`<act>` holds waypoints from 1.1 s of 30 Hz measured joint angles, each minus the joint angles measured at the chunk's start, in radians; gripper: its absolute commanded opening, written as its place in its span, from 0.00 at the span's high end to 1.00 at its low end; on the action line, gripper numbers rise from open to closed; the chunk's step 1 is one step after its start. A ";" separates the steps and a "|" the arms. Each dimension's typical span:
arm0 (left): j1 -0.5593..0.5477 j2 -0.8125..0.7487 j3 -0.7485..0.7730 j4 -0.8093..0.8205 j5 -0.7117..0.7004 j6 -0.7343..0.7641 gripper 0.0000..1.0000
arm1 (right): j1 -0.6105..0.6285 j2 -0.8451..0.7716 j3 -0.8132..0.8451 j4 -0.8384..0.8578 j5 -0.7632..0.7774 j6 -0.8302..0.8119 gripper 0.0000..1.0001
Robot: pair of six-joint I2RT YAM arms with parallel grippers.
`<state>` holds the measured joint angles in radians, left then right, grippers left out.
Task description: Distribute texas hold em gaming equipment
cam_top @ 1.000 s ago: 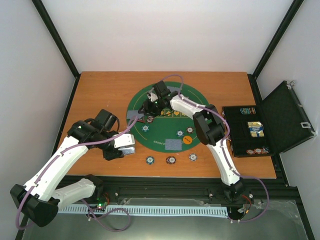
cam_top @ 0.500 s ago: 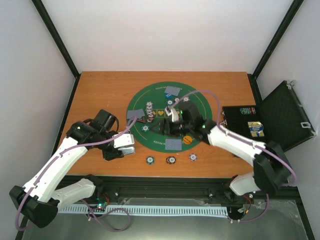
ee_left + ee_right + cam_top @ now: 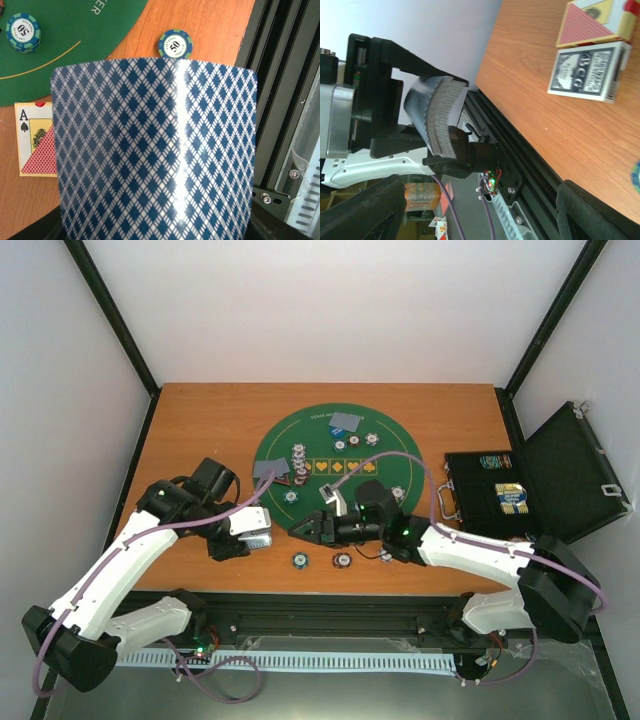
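My left gripper (image 3: 247, 532) is shut on a deck of blue-diamond-backed cards (image 3: 155, 150) and holds it above the table's near left, off the green mat (image 3: 400, 465). The deck fills the left wrist view and hides the fingers. My right gripper (image 3: 303, 528) is open and empty. It points left at the deck (image 3: 437, 112) from a short way off, its fingers (image 3: 360, 210) apart at the frame's bottom. Striped chips lie on the wood (image 3: 299, 560) (image 3: 342, 560) and on the mat (image 3: 290, 496). A chip stack (image 3: 298, 458) and face-down cards (image 3: 347, 421) (image 3: 268, 469) sit on the mat.
A black hard case (image 3: 560, 475) stands open at the right with chips and a card box inside. A red card box (image 3: 37, 145) and a grey-blue one (image 3: 587, 70) lie on the wood under the left gripper. The black frame rail (image 3: 350, 605) runs along the near edge.
My right arm has swung from the chip stack on the mat's far left back to the near side. It now points at the deck in my left gripper. The left arm has not moved.
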<state>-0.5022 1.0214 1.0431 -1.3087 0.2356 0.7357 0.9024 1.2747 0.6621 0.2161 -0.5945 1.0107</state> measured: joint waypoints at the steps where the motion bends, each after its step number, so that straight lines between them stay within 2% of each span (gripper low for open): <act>1: 0.000 0.001 0.000 0.000 0.001 0.000 0.80 | 0.010 0.017 0.012 0.016 0.000 0.005 0.18; 17: 0.000 0.015 0.038 -0.001 0.037 -0.006 0.80 | 0.108 0.227 0.136 0.189 -0.038 0.061 0.22; 33: 0.005 0.021 0.042 -0.010 0.022 -0.007 0.80 | 0.119 0.421 0.243 0.342 -0.104 0.153 0.26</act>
<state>-0.4969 1.0424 1.0847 -1.3186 0.2573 0.7288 1.0210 1.6955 0.9047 0.5583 -0.6987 1.1633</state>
